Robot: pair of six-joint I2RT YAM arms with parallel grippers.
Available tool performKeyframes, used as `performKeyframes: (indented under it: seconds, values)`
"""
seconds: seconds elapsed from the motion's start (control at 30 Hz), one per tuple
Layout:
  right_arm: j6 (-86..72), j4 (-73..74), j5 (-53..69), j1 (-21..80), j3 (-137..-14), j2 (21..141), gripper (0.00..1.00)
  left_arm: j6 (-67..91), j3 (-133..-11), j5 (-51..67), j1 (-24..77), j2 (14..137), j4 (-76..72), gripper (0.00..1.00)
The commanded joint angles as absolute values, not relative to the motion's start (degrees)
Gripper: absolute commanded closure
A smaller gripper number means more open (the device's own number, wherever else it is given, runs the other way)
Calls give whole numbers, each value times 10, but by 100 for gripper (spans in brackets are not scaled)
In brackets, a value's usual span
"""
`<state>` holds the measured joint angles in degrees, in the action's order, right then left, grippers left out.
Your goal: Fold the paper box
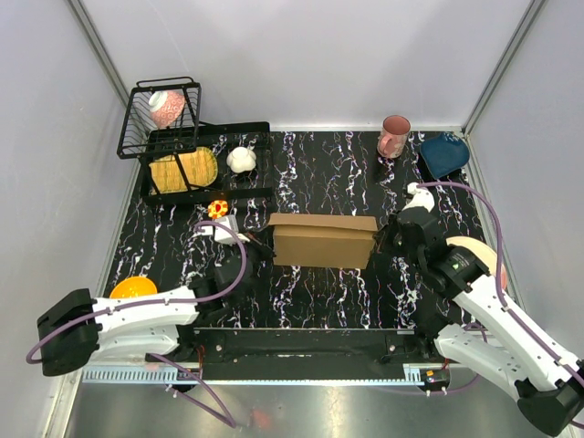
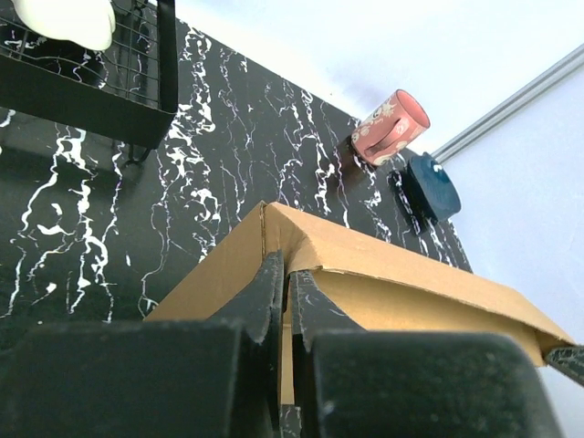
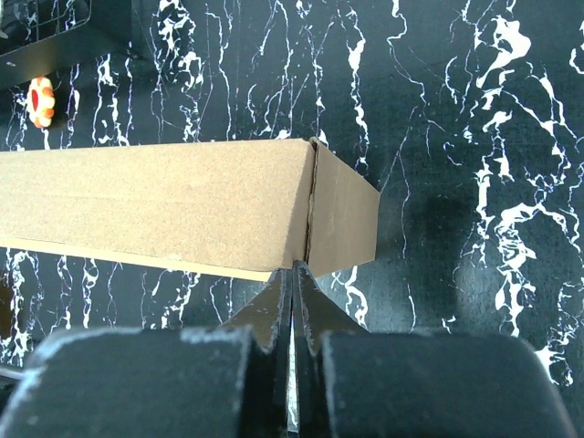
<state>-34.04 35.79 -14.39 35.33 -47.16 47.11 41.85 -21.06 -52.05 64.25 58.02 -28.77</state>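
Brown corrugated paper box [image 1: 324,239] lies mid-worktop [image 1: 310,306], long side running left to right, between both arms. Left pincer [image 2: 286,278] is clenched on the box's left end wall, with cardboard showing between its fingers. Right pincer [image 3: 293,274] is clenched with its tips together, touching the lower corner of the right end. Pink mug [image 1: 393,136] stands far back, well apart.

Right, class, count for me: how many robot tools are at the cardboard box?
2. The left tool is at the left end of the paper box, and the right tool is at its right end corner. Both are shut.
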Motion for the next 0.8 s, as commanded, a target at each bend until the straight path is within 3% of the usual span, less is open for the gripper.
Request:
performKeyframes:
  seconds: [0.0,0.1,0.27,0.37,0.53,0.73,0.77]
  values:
    - [-355,433,-99,359,-468,483,100,475,-139,-383,676,678,-50,100]
    - [-354,438,-101,359,-472,481,97,487,-127,-381,681,679,-61,100]
    - [-352,460,-116,358,-505,474,63,492,-124,-390,686,652,-49,100]
    - [-344,477,-134,359,-540,466,51,496,-121,-390,686,633,-41,100]
    - [-317,504,-149,358,-631,468,44,501,-125,-390,687,618,-31,100]
    - [-298,504,-150,358,-697,477,46,502,-136,-395,687,608,-7,99]
    - [-298,481,-147,359,-690,478,48,502,-138,-394,687,604,-1,94]
